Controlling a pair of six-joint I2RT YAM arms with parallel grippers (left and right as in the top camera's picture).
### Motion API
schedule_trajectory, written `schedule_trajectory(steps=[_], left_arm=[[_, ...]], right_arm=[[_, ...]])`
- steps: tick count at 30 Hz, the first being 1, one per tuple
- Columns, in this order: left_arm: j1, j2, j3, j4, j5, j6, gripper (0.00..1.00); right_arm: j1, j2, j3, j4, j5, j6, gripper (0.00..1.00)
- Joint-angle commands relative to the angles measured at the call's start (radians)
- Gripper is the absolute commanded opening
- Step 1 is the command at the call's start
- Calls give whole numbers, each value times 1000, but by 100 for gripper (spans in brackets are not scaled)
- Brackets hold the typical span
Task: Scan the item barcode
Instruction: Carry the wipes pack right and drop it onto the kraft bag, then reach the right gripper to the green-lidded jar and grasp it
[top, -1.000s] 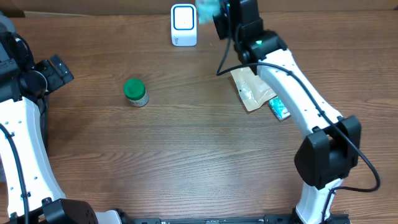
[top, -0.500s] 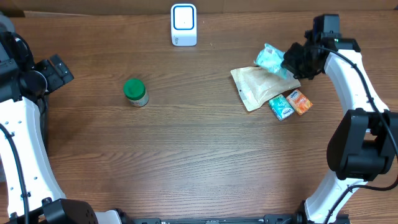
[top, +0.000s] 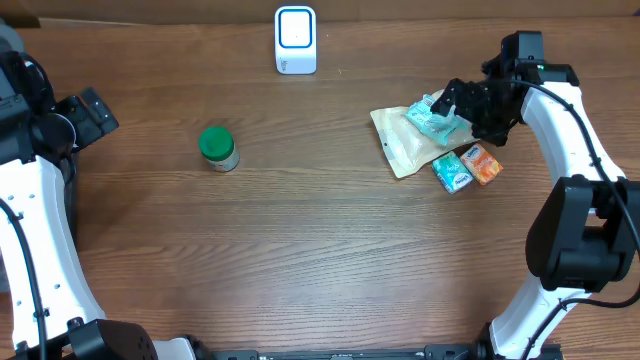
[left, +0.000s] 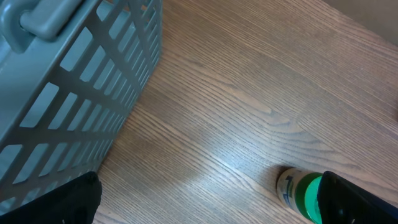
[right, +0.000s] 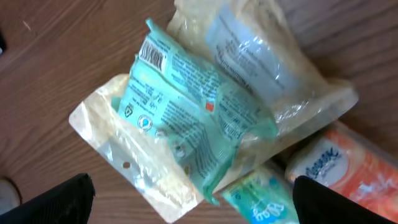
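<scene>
**Teal packet lying on a pouch at the right of the surface, both pairs of fingers wide**

Containers. A grey slatted basket (left: 68, 93) fills the upper left of the left wrist view; its inside cannot be seen through the slats. A small jar (top: 217, 148) with a green lid stands upright on the wooden surface (top: 320, 240), left of centre in the overhead view, and its contents are hidden. A tan pouch (top: 400, 145) with a clear front panel lies flat in the right half of that view. What it holds is too blurred to tell.

Task item. The teal packet (top: 430, 113) lies slantwise on top of the pouch, at its upper right part in the overhead view. In the right wrist view the teal packet (right: 193, 118) is a crinkled plastic wrapper printed with dark text and a small red mark. Its barcode (right: 152, 59) sits at the upper left end, facing the camera. An orange pack (right: 336, 162) and a small teal pack (right: 261, 202) lie just beside the pouch, at the lower right. The white scanner (top: 295, 40) stands at the top centre of the overhead view, well apart from the packet.

Fingers. The right fingers (right: 56, 202) stand wide apart at the lower corners of the right wrist view, above the packet and gripping nothing. The left fingers (left: 354, 199) are likewise wide and grip nothing, with the jar near one tip.
</scene>
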Motion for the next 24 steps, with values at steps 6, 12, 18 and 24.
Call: schedule_trajectory(steps=[6, 12, 18, 24], left_arm=[[0, 7, 12, 0, -2, 18, 100], [0, 7, 12, 0, -2, 18, 100], [0, 7, 12, 0, -2, 18, 100], [0, 7, 12, 0, -2, 18, 99]], right_arm=[[215, -46, 237, -119, 85, -32, 100], [463, -33, 286, 35, 112, -55, 100], [613, 75, 286, 200, 93, -57, 100], [732, 190, 286, 369, 68, -85, 100]])
